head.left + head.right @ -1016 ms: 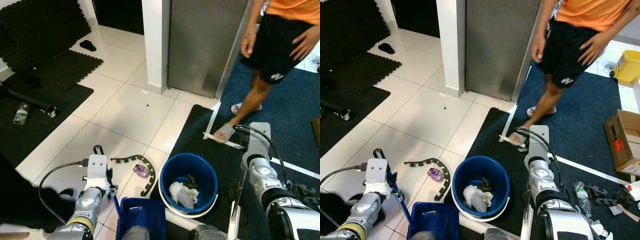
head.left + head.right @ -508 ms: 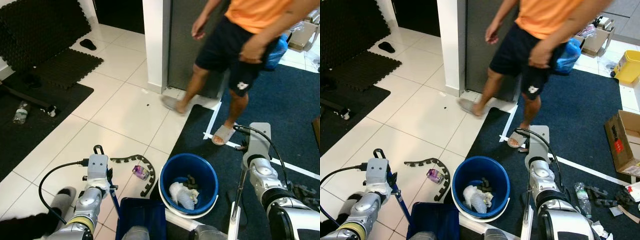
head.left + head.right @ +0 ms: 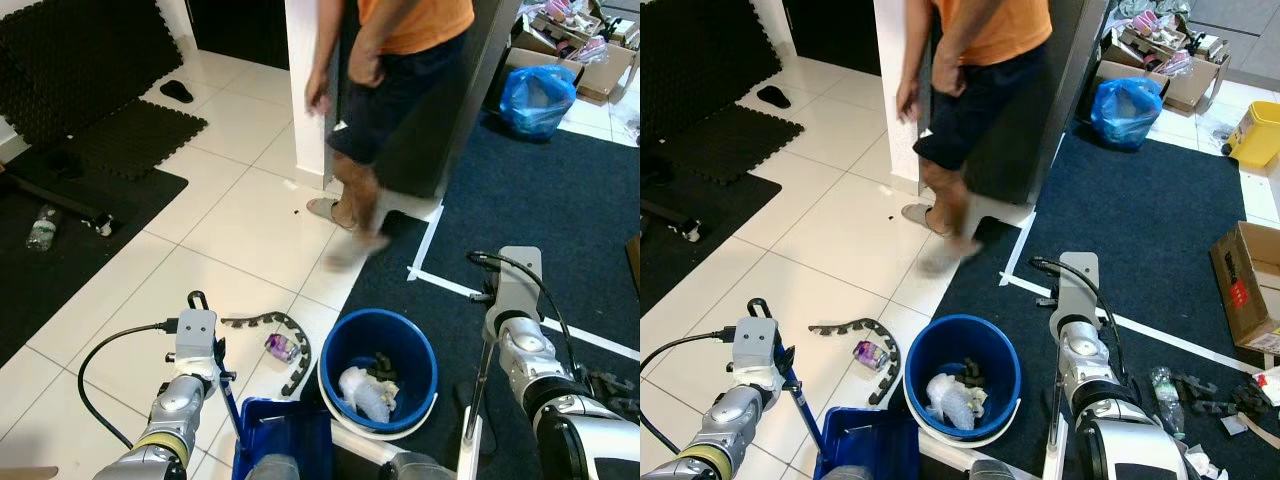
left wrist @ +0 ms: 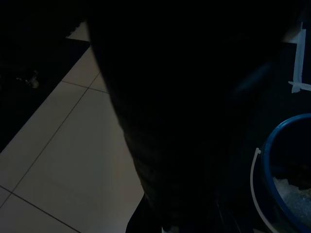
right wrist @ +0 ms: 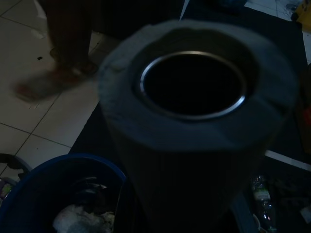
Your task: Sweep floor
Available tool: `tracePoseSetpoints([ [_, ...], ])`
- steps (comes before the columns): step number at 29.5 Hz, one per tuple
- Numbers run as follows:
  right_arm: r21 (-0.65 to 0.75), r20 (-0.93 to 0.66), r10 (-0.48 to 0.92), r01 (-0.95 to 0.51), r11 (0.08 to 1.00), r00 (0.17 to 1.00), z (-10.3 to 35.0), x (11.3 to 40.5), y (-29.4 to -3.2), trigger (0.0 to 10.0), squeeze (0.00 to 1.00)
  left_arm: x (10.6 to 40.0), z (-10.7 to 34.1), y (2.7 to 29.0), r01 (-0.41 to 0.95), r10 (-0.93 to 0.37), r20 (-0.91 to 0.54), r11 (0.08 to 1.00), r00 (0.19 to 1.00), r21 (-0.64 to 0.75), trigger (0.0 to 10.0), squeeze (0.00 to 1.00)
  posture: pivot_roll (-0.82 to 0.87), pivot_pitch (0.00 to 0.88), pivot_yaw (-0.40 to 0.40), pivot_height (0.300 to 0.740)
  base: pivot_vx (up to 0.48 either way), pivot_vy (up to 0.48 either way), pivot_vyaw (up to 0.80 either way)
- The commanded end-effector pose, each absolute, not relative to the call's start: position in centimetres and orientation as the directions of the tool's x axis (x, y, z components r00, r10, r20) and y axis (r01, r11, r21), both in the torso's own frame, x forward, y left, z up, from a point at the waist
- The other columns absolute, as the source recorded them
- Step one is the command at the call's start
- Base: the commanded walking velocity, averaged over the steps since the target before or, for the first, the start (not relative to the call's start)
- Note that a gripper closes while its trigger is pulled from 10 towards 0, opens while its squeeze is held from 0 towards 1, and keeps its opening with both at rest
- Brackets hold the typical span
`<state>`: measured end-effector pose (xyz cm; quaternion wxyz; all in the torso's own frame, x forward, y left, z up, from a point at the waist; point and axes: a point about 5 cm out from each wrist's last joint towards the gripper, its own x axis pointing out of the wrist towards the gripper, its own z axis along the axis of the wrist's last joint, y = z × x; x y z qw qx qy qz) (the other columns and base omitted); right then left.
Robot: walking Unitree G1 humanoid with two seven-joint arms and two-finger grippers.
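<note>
I see white glossy floor tiles meeting a dark navy carpet, white tape line across the carpet. Round blue plastic bucket with white crumpled trash inside sits at the tile/carpet edge. Blue plastic dustpan just beside it, low in the head view. Curved black foam strip and small purple wrapper lie on tile near the bucket. Black foam mats far left. Person in orange shirt and dark shorts walks by a white pillar. Blue trash bag and cardboard box on the carpet. Left arm and right arm low; left holds the dustpan's handle, right holds a pole. Grey tube end looms in the right wrist view.
</note>
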<state>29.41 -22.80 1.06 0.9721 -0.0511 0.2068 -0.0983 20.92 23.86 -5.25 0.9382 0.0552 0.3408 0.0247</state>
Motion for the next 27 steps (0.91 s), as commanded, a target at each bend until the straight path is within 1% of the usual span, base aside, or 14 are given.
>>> tracePoseSetpoints([
  [1, -0.117, -0.469, -0.232, 0.200, 0.973, 0.852, -0.6, 27.9, -22.9, 10.0, 0.00, 17.0, -7.9, 23.3, 0.046, 0.074, -0.790, 0.991, 0.609, 0.129, 10.0, 0.00, 0.17, 0.000, -0.022, 0.740, 0.000, 0.000, 0.00],
  [6, -0.110, -0.476, -0.230, 0.202, 0.973, 0.849, -0.8, 27.7, -23.0, 10.0, 0.00, 16.7, -8.0, 23.3, 0.042, 0.076, -0.796, 0.991, 0.600, 0.127, 10.0, 0.00, 0.17, 0.000, -0.025, 0.740, 0.000, 0.000, 0.00],
  [11, -0.097, -0.468, -0.228, 0.206, 0.974, 0.854, -0.7, 27.8, -23.0, 10.0, 0.00, 17.0, -7.9, 23.3, 0.035, 0.077, -0.791, 0.992, 0.608, 0.124, 10.0, 0.00, 0.17, 0.000, -0.027, 0.740, 0.000, 0.000, 0.00],
  [17, -0.086, -0.446, -0.218, 0.201, 0.976, 0.868, -0.1, 28.4, -22.9, 10.0, 0.00, 18.6, -7.1, 23.2, 0.017, 0.073, -0.751, 0.994, 0.657, 0.111, 10.0, 0.00, 0.18, 0.000, -0.033, 0.740, 0.000, 0.000, 0.00],
  [24, -0.081, -0.433, -0.213, 0.197, 0.977, 0.876, 0.3, 28.8, -22.9, 10.0, 0.00, 19.6, -6.6, 23.1, 0.018, 0.066, -0.728, 0.994, 0.682, 0.107, 10.0, 0.00, 0.18, 0.000, -0.033, 0.740, 0.000, 0.000, 0.00],
  [27, -0.074, -0.404, -0.214, 0.202, 0.977, 0.889, 0.9, 29.2, -23.1, 10.0, 0.00, 20.4, -6.1, 23.1, 0.016, 0.062, -0.702, 0.995, 0.709, 0.103, 10.0, 0.00, 0.18, 0.000, -0.037, 0.740, 0.000, 0.000, 0.00],
])
